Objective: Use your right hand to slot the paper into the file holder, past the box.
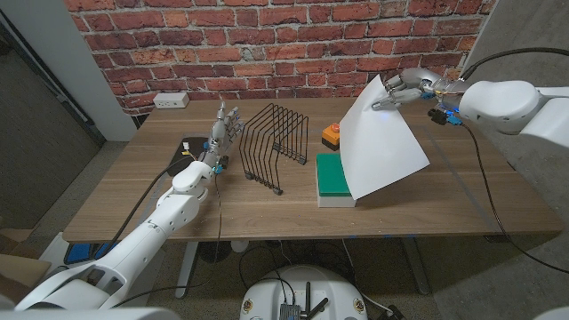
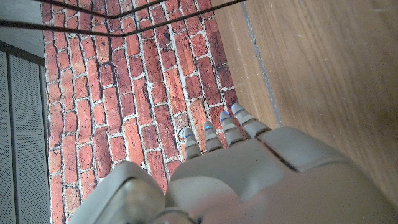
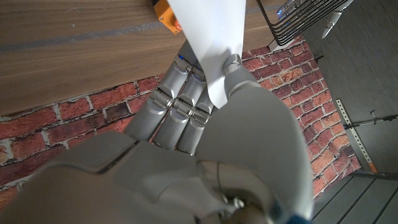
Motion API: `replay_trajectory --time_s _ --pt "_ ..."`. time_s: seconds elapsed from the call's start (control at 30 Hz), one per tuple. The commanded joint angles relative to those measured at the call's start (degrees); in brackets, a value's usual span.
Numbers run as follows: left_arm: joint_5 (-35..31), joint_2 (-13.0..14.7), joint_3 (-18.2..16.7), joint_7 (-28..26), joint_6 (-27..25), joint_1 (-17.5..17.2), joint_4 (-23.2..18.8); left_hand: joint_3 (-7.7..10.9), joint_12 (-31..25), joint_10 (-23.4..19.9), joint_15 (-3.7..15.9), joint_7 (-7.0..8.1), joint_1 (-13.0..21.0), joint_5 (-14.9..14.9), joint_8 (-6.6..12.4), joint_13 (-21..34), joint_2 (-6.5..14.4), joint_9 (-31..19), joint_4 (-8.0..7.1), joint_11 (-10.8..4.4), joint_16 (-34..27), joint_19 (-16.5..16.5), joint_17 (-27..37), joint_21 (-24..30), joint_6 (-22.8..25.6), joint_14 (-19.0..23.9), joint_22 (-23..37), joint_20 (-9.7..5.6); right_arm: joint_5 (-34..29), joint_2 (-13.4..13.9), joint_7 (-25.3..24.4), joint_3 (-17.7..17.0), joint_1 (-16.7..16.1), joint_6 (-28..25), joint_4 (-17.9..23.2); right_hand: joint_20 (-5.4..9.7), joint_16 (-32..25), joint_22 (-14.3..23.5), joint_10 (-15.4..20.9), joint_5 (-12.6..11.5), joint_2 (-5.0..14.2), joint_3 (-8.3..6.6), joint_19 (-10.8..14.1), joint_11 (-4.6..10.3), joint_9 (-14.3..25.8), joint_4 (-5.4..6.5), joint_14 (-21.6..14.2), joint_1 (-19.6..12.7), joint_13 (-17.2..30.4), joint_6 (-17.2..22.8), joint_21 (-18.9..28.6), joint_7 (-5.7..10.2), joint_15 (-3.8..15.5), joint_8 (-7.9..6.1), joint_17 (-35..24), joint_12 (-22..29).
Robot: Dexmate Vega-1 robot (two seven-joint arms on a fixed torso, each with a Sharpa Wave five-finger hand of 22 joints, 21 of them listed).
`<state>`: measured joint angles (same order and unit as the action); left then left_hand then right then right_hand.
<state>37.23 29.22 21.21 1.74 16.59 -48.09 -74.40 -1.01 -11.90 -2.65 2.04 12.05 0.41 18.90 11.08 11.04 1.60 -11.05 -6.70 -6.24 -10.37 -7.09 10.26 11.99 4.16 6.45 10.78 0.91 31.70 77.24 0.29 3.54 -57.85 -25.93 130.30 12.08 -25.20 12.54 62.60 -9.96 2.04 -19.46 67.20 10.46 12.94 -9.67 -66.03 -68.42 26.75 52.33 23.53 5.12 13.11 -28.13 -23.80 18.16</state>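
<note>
Head view shows the paper (image 1: 380, 138) lifted clear of the table, a large white sheet hanging at a tilt with its upper corner pinched in the right hand (image 1: 404, 89) and its lower edge drooping over the green box (image 1: 334, 178). From this angle I cannot tell whether the sheet brushes the box top or hangs just above it. The right wrist view confirms the grip: the thumb presses the sheet's corner (image 3: 208, 56) against the closed fingers (image 3: 177, 102), so the hold is a pinch and not a full wrap.

So the pick-up looks done, and the carry is what remains. The black wire file holder (image 1: 276, 144) stands left of the box, with an open stretch of wood between them; the paper sits on the far side of the box from it. The sheet has yet to cross over the box, line up with one of the wire slots, and go in. None of the slots hold anything that I can make out.

An orange object with a red top (image 1: 330, 134) sits just behind the box, near the paper's left edge. The left hand (image 1: 224, 127) waits beside the holder's left side, fingers level and apart, holding nothing. A white power strip (image 1: 171, 100) lies at the table's back edge.
</note>
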Motion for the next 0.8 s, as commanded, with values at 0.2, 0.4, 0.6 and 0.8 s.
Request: replay_trajectory --time_s 0.2,0.4,0.6,0.8 --pt "0.0 0.0 0.0 0.0 0.0 0.0 0.0 0.06 -0.4 0.1 -0.12 0.51 0.0 0.1 0.36 0.3 0.5 -0.3 -0.39 -0.38 -0.4 -0.4 0.2 0.5 0.0 0.5 0.3 -0.09 -11.5 -3.8 11.2 12.5 18.1 1.4 -1.9 0.16 0.6 0.3 -0.1 -0.4 0.14 0.22 -1.0 0.24 0.1 0.05 1.0 -1.0 0.3 -0.6 0.7 0.61 0.38 0.03 -0.5 -0.4" --pt "0.0 0.0 0.0 0.0 0.0 0.0 0.0 0.06 -0.4 0.2 -0.06 0.52 0.0 0.1 0.34 0.3 0.5 -0.3 -0.38 -0.34 -0.4 -0.4 0.2 0.5 0.0 0.5 0.3 -0.07 -15.0 -5.3 14.6 14.9 21.7 1.6 -2.5 0.15 1.0 0.4 -0.7 -0.5 0.07 0.46 -2.2 0.21 0.2 0.03 1.7 -1.5 0.3 -1.1 0.8 0.64 0.46 0.11 -0.9 -1.1" --pt "0.0 0.0 0.0 0.0 0.0 0.0 0.0 0.06 -0.4 0.1 -0.02 0.52 0.0 0.1 0.34 0.3 0.5 -0.3 -0.38 -0.38 -0.4 -0.4 0.2 0.5 0.0 0.5 0.3 -0.10 -17.0 -6.6 16.7 16.1 23.8 1.4 -3.1 0.11 1.3 0.5 -1.1 -0.5 0.25 0.62 -3.0 0.26 0.3 0.17 2.2 -1.9 0.3 -1.6 1.1 0.62 0.49 0.20 -1.3 -1.5" --pt "0.0 0.0 0.0 0.0 0.0 0.0 0.0 0.06 -0.4 0.1 -0.06 0.52 0.0 0.1 0.34 0.3 0.5 -0.3 -0.38 -0.33 -0.4 -0.4 0.2 0.5 0.0 0.6 0.3 -0.10 -18.5 -7.1 17.8 16.5 25.1 0.3 -2.4 0.11 1.3 0.6 -1.0 -0.5 0.46 0.70 -3.2 0.27 0.3 0.23 2.2 -2.0 0.5 -1.4 1.3 0.66 0.54 0.07 -1.5 -1.6"
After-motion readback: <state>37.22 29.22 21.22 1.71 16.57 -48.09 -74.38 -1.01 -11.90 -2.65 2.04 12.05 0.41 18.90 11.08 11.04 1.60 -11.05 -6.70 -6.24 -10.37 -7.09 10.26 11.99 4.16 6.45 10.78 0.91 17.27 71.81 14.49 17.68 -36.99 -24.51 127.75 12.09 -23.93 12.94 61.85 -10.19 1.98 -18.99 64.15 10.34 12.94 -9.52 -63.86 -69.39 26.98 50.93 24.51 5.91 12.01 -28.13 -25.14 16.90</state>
